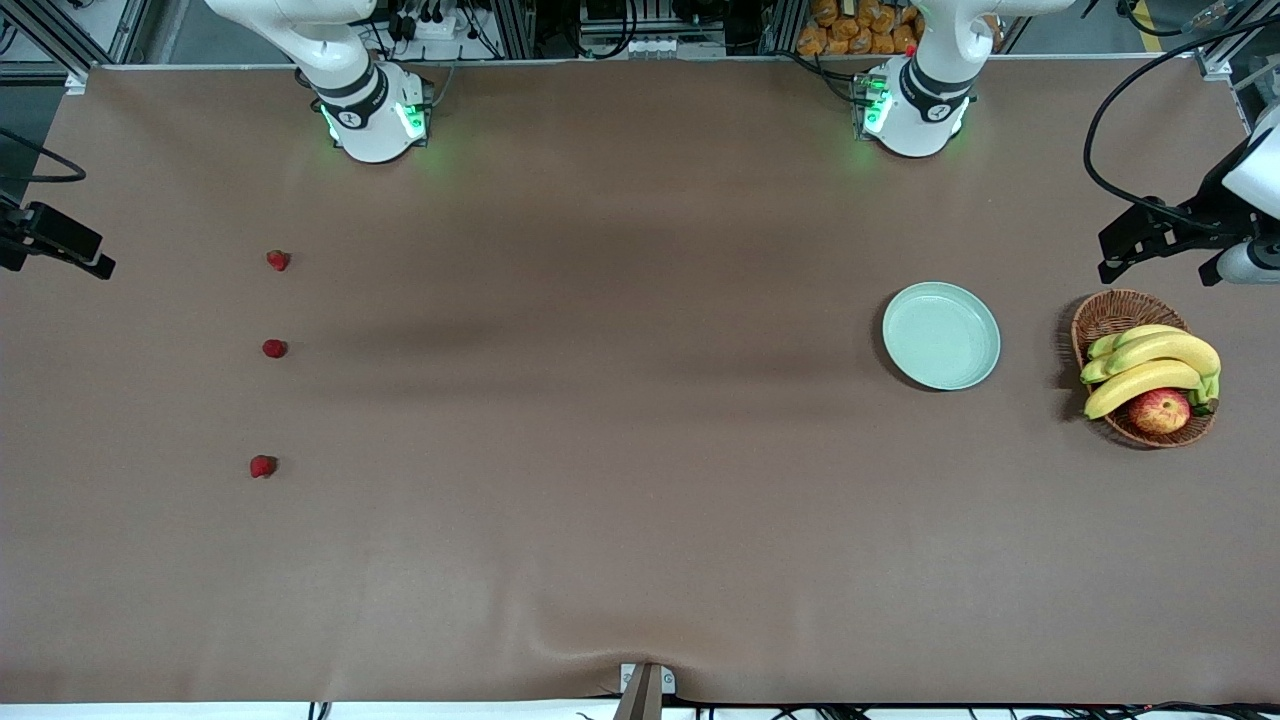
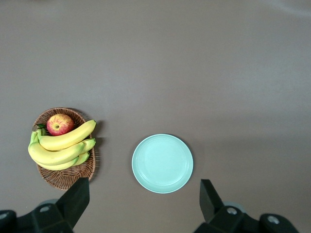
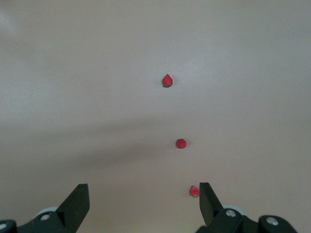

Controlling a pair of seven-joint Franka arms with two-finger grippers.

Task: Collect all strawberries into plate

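Three small red strawberries [image 1: 278, 260] [image 1: 274, 348] [image 1: 262, 466] lie in a row on the brown table at the right arm's end. The same strawberries [image 3: 167, 81] [image 3: 181, 143] [image 3: 194, 191] appear in the right wrist view. My right gripper [image 3: 143, 186] hangs open high over that end, with nothing between its fingers. The pale mint-green plate [image 1: 941, 335] sits bare toward the left arm's end. My left gripper [image 2: 144, 183] hangs open high over the table beside the plate [image 2: 162, 163], holding nothing.
A brown wicker basket [image 1: 1110, 312] with bananas [image 1: 1150, 365] and a red-yellow apple [image 1: 1160, 410] stands beside the plate, closer to the left arm's end. A small metal bracket [image 1: 645, 688] sits at the table's front edge.
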